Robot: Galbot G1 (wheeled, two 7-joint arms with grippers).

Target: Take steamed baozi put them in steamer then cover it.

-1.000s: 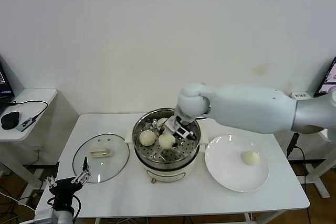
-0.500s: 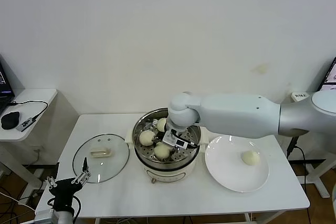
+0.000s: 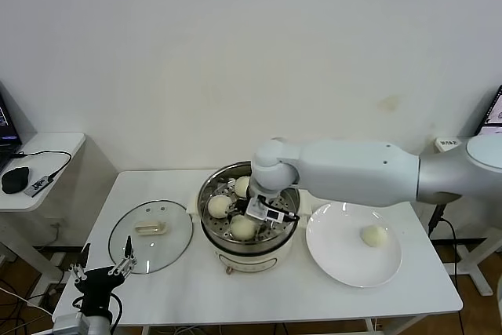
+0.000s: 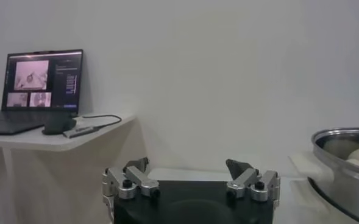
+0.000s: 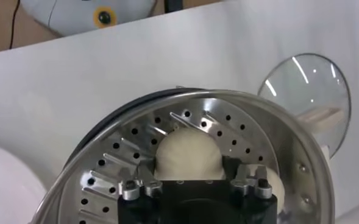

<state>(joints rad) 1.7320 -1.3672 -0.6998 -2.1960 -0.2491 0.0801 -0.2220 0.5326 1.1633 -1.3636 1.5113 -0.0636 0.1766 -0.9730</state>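
The steamer [image 3: 248,223] is positioned at the centre of the white bench [image 3: 196,288], its steel pot seated on a cream-white electric base. Three steamed baozi are located on the perforated tray [image 5: 130,152] inside the pot: one at the left [image 3: 220,205], one at the far side [image 3: 242,186], partly hidden by the arm, and one at the near side [image 3: 243,227].

The right pincer [image 3: 259,215] is lowered into the pot from the right, directly above the near baozi. In the right wrist view, that baozi [image 5: 188,153] is seen resting on the tray between the two fingers [image 5: 144,185], which are spread apart on either side of it. Contact between the fingers and the bun cannot be determined; the bun is supported by the tray.

A fourth baozi [image 3: 374,234] is located on the flat white plate [image 3: 337,260], which is placed on the bench just to the right of the steamer.

The cover [image 3: 150,235], a clear glass lid with a cream handle at its centre, is laid flat on the bench to the left of the steamer.

The left pincer [image 3: 100,268] is parked at the near left corner of the bench, clear of the cover. Its fingers [image 4: 130,180] are spread wide and nothing is held.

A side table [image 3: 39,158] carrying a mouse and cables is located at the far left.
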